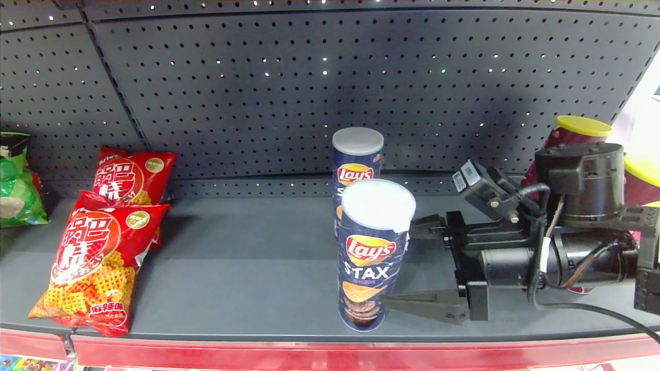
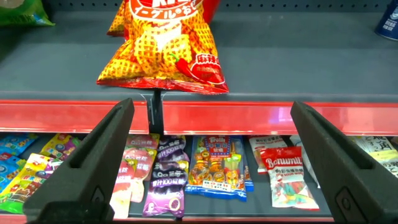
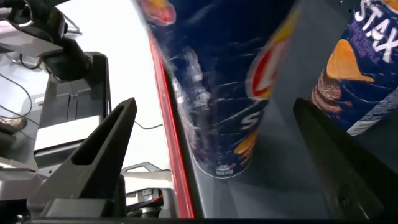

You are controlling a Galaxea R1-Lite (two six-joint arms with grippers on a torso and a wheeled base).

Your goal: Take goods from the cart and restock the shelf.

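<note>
Two cans stand upright on the shelf [image 1: 247,268]. The front can [image 1: 376,252] sits between the fingers of the right pincer [image 1: 399,263], and the rear can [image 1: 357,165] is just beyond it toward the pegboard [image 1: 309,77].

1. Edges: the front can is close to the shelf's red lip [image 1: 330,353], and the pincer's nearer finger lies along that lip. Past the fingertips, bare shelf runs to two red bags [image 1: 98,268] and a green bag [image 1: 15,190], well apart from the pincer.
2. Surface: flat grey shelf with a perforated dark back wall. Yellow-lidded jars [image 1: 577,129] stand behind the right wrist.
3. Right arm: it lies level along the shelf with the wrist horizontal. The fingers are spread wide, one on either side of the front can [image 3: 224,93], with a gap showing on both sides.
4. Left pincer [image 2: 211,104]: spread wide and holding nothing. It faces the red lip [image 2: 249,115] from in front. A red bag [image 2: 165,50] lies on the shelf above its fingertips, and packets [image 2: 214,168] on a lower tier show between its fingers.
</note>
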